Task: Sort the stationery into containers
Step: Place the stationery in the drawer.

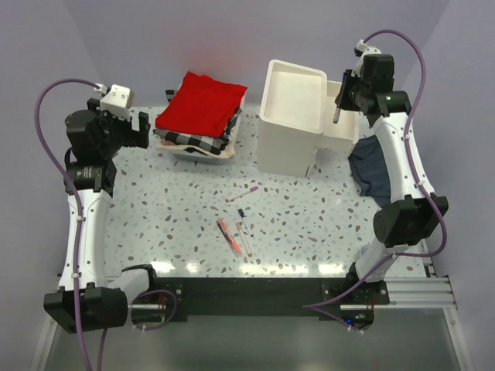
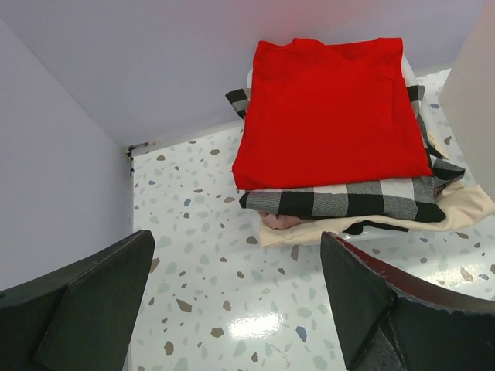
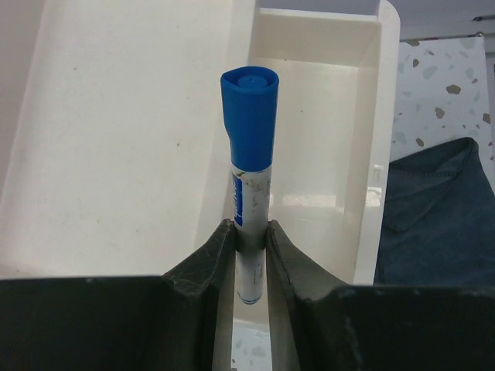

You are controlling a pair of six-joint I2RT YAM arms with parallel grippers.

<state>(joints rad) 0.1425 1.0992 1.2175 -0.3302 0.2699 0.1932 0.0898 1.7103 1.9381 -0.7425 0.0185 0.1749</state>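
My right gripper (image 3: 251,232) is shut on a white marker with a blue cap (image 3: 249,154) and holds it over the pulled-out drawer (image 3: 325,139) of the white box unit (image 1: 292,116); in the top view the right gripper (image 1: 340,100) and the marker (image 1: 337,110) are above that drawer (image 1: 344,131). On the table lie a pink-capped pen (image 1: 243,193), a blue-capped pen (image 1: 244,224), an orange-red marker (image 1: 227,233) and another thin pen (image 1: 244,241). My left gripper (image 2: 232,309) is open and empty above bare table at the far left; the top view shows it (image 1: 143,127) there.
A stack of red and checked folded cloths (image 1: 199,112) lies at the back, left of the box unit; it shows in the upper right of the left wrist view (image 2: 332,131). A dark blue-grey cloth (image 1: 371,174) lies right of the drawer under my right arm. Walls close the left and back.
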